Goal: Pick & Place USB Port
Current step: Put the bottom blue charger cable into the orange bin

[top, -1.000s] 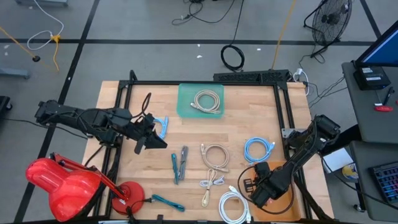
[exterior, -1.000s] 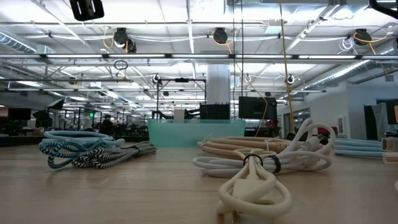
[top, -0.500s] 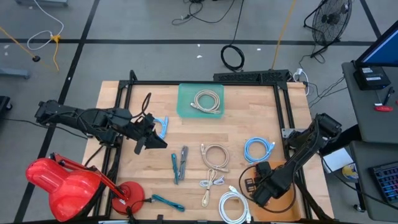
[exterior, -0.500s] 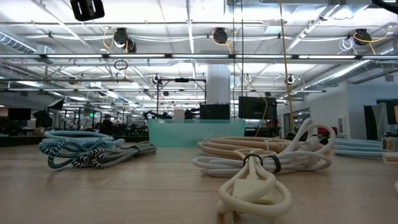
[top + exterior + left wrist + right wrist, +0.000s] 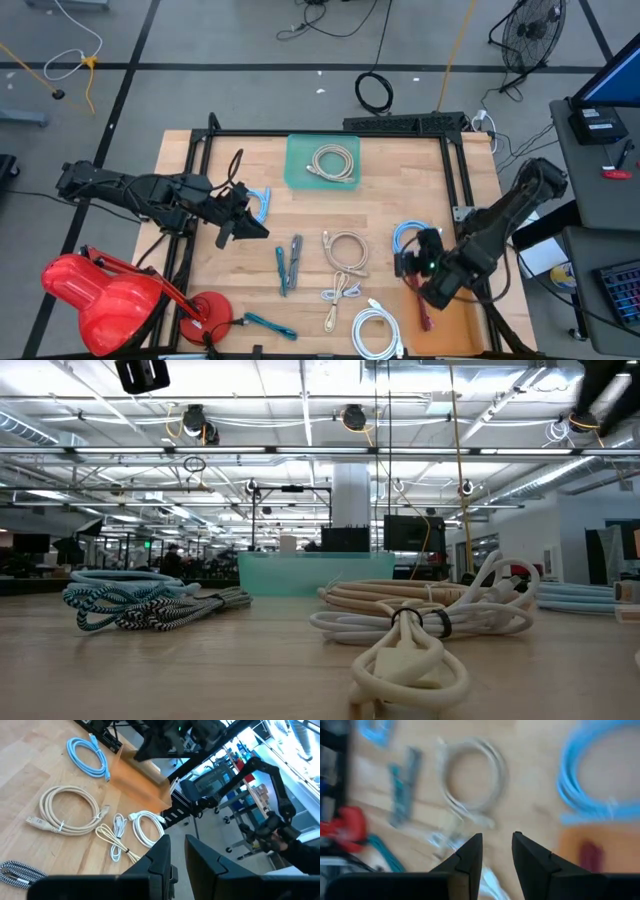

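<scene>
Right gripper (image 5: 408,264) hangs above the table's right side with its fingers a little apart and nothing between them, just beside the blue cable (image 5: 414,240). Left gripper (image 5: 247,222) waits over the left part, prongs nearly together, empty. Red USB piece (image 5: 426,316) lies in the orange tray (image 5: 462,328), long axis running roughly front to back; which end is the plug I honestly can't tell. Probably light, rigid, slick plastic, so I'd pinch it across the narrow middle.
</scene>
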